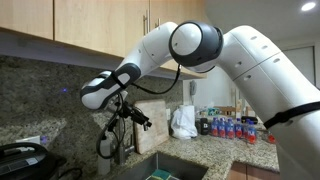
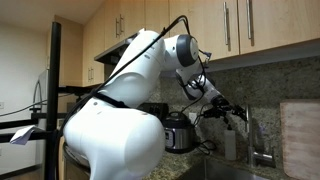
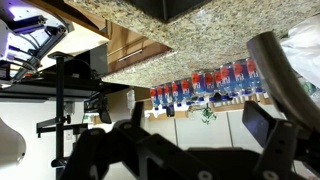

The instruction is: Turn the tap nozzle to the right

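Note:
The tap nozzle (image 1: 100, 142) is a slim steel gooseneck spout arched over the sink at the counter's back. My gripper (image 1: 136, 116) is black and hangs right at the top of the arch. In an exterior view the gripper (image 2: 228, 108) sits just above the spout (image 2: 250, 132). In the wrist view, which is upside down, the jaws (image 3: 195, 122) are open and nothing lies between them. The spout (image 3: 283, 72) shows as a dark curved bar just outside one finger. I cannot tell whether it touches that finger.
The sink basin (image 1: 170, 165) lies below the spout. A white bag (image 1: 183, 122) and a row of bottles (image 1: 228, 127) stand on the granite counter. A black cooker (image 2: 178, 130) and a wooden board (image 2: 300, 135) stand by the wall. Cabinets hang overhead.

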Controlling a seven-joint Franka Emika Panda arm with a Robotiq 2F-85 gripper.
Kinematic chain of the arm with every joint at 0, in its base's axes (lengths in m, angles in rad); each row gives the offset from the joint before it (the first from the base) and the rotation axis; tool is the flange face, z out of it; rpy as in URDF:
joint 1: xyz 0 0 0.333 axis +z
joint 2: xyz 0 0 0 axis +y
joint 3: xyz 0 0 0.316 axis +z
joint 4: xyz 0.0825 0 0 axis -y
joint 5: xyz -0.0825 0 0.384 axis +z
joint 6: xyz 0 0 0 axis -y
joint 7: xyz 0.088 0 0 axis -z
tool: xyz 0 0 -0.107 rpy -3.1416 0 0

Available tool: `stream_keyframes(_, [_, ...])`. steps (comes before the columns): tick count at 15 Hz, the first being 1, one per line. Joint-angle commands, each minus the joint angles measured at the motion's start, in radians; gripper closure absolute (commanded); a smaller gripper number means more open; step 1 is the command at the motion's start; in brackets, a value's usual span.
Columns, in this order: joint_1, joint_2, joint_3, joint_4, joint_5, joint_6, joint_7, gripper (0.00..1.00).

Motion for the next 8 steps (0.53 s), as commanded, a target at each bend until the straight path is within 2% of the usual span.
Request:
stream_keyframes(1, [-0.033,0.005,-0.013,0.022,0.025,-0.026,-0.002,0.00])
stream_keyframes(8, [-0.091,0.002,-0.037,0.026,0.063,-0.011,0.000,0.00])
